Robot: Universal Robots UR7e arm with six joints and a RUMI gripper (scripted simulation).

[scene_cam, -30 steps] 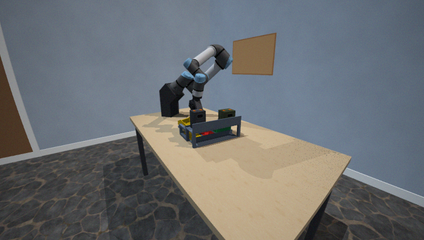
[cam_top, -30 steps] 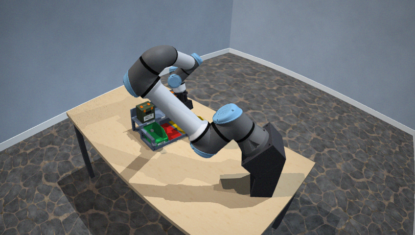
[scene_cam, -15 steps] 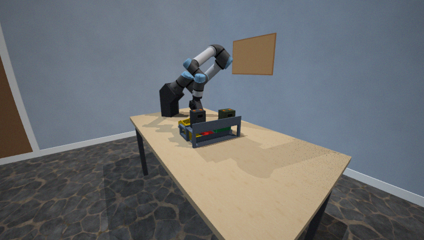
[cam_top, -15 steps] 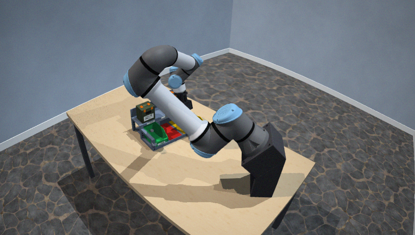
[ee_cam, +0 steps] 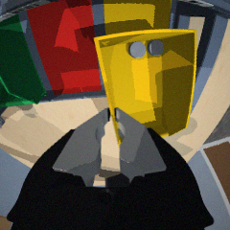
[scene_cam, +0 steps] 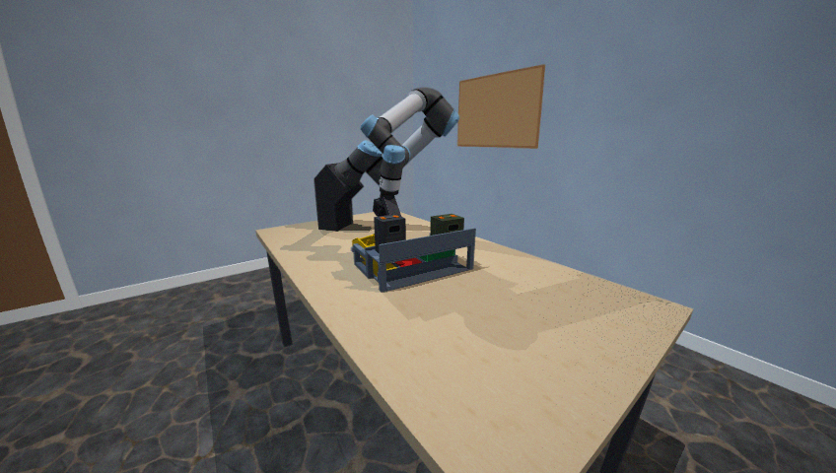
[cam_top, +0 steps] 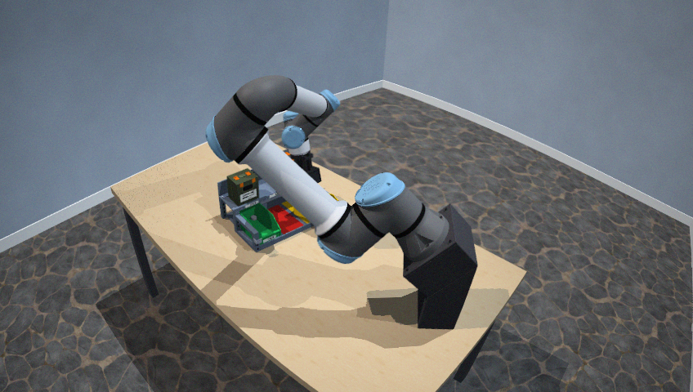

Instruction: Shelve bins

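My gripper is shut on the left side wall of the yellow bin. Two grey round parts lie inside the bin near its far end. The bin is up in front of the shelf, at the yellow end, and partly covers the yellow mark in the wrist view. The red mark is bare beside it. The green bin sits in the shelf at the other end, with a grey part in it. In the top view the arm hides most of the yellow bin.
A dark green box with orange latches stands on the upper board above the green bin. A dark grey box stands on that board at the yellow end, close to my gripper in the exterior view. Low shelf posts and the front lip border the spots.
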